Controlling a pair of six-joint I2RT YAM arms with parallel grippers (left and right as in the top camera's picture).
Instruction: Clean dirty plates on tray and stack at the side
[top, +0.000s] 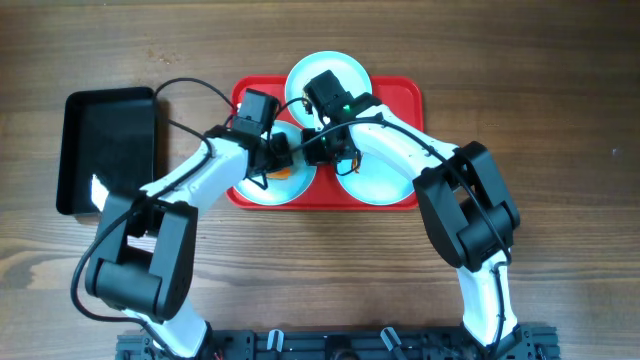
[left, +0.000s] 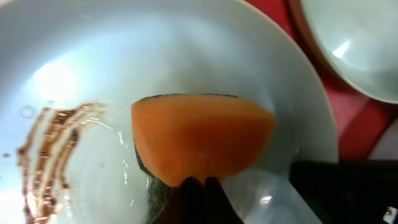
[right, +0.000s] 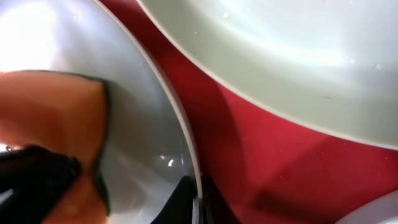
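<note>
- Progress looks early: all three plates sit on the red tray (top: 405, 95), and none is stacked on the tabletop (top: 560, 80) beside it.
- The near-left plate (top: 258, 190) is the one being worked on. A brown smear (left: 53, 152) streaks its floor, and the wet sheen around it suggests wiping is under way but unfinished.
- The left hand (left: 200, 182) is clenched on an orange sponge (left: 199, 137) with a dark green scouring layer. The sponge is pressed flat on this plate, just beside the smear and not on it.
- The right hand (right: 198, 186) is pinched on the same plate's rim, on the side towards the middle of the tray, apparently to steady it.
- The back plate (top: 352, 70) and the near-right plate (top: 372, 188) each show a bit of brown smear on their visible parts. The arms cover part of each, so how dirty they are cannot be told.
- The black bin (top: 110, 150) stands to the left, well apart from the tray.
- By this reckoning, what is left is wiping off the smear, cleaning the other two plates, and stacking all three off the tray.
</note>
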